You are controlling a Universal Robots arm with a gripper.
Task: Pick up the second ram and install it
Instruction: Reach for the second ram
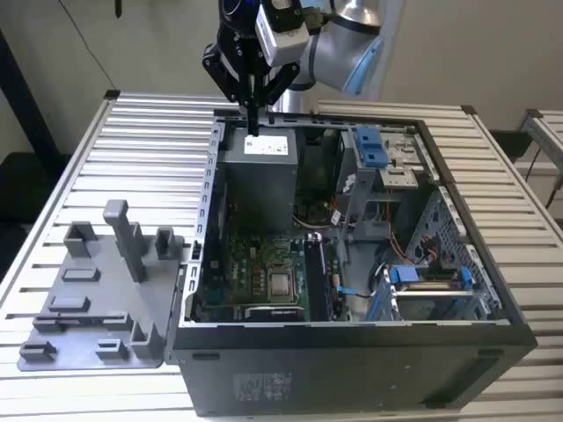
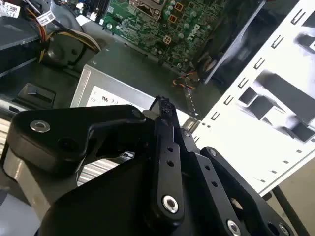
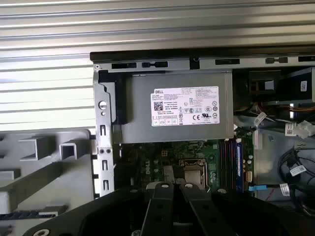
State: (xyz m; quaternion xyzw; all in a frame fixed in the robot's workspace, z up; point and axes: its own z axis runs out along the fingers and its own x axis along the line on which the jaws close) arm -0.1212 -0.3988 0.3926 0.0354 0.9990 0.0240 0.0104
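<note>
My pincer (image 1: pixel 252 114) hangs over the far end of the open computer case (image 1: pixel 352 360), just above the grey power supply (image 1: pixel 264 171) with its pale label. The fingers look pressed together and I see nothing between them. The second ram (image 1: pixel 79 319) seems to be the thin dark strip lying flat on the grey fixture tray (image 1: pixel 97 294), which sits on the slatted counter (image 1: pixel 149 132) against the case's wall on the exterior view's left. The first wrist view shows the same dark strip on that tray. It is well apart from me and not yet picked up, so I judge the work to be at the reaching step, with both the grasp and the fitting yet to be done. Taking the stick would call for my fingers to part and settle either side of its narrow body, square to its length, clear of the grey blocks around it. Fitting it then calls for lining it up along a long black slot (image 1: pixel 317 277) on the motherboard (image 1: pixel 251 264) and pressing straight down without tilt
</note>
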